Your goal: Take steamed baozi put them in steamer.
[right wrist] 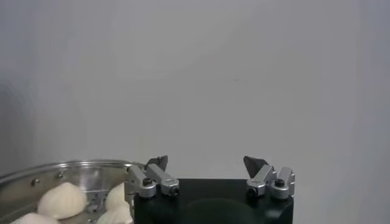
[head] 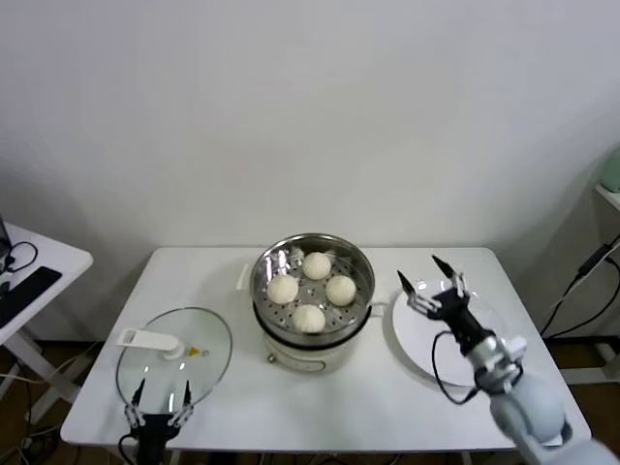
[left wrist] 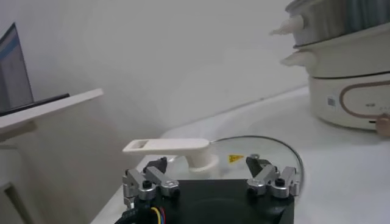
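The steamer [head: 360, 263], a shiny steel basket on a cream pot base, stands mid-table with several cream-white baozi [head: 283, 289] lying on its perforated bottom. My right gripper [head: 418, 269] hovers just right of it, above a white plate [head: 417, 344], open and empty. In the right wrist view its gripper [right wrist: 205, 161] stands open beside the steamer rim [right wrist: 61, 166], with baozi [right wrist: 61, 199] visible inside. My left gripper [head: 163, 387] is parked at the table's front left, open, next to the glass lid.
A round glass lid [head: 199, 334] with a white handle [left wrist: 167, 146] lies flat at the front left, just ahead of the left gripper [left wrist: 205, 161]. The pot base [left wrist: 353, 91] rises beyond it. A side table [head: 39, 262] stands off to the left.
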Robot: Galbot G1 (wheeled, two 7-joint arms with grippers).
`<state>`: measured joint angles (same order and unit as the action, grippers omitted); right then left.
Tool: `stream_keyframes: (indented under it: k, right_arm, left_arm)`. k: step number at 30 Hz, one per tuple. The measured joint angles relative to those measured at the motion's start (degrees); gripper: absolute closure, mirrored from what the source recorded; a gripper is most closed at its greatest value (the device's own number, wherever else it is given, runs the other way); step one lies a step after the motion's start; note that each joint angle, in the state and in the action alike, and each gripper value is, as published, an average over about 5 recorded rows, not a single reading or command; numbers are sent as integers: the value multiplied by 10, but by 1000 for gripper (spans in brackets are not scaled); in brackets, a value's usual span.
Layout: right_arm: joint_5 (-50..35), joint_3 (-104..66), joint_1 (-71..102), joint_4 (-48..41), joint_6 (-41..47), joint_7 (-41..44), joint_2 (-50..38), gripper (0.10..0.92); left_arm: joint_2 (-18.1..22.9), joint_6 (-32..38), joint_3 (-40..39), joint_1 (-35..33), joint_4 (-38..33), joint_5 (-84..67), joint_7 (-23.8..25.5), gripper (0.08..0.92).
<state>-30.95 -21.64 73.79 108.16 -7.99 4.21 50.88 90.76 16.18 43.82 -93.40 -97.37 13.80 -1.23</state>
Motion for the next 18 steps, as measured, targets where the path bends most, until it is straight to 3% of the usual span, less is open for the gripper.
stream_keyframes:
  k: [10, 18]
  right_arm:
    - [61, -80, 187, 22, -120, 18, 166, 203]
    - [91, -85, 230, 27, -171, 8, 224, 203]
  left_arm:
    - [4, 1, -1, -3, -6, -1, 0, 177]
    - [6, 1, -2, -7, -12, -4, 0, 177]
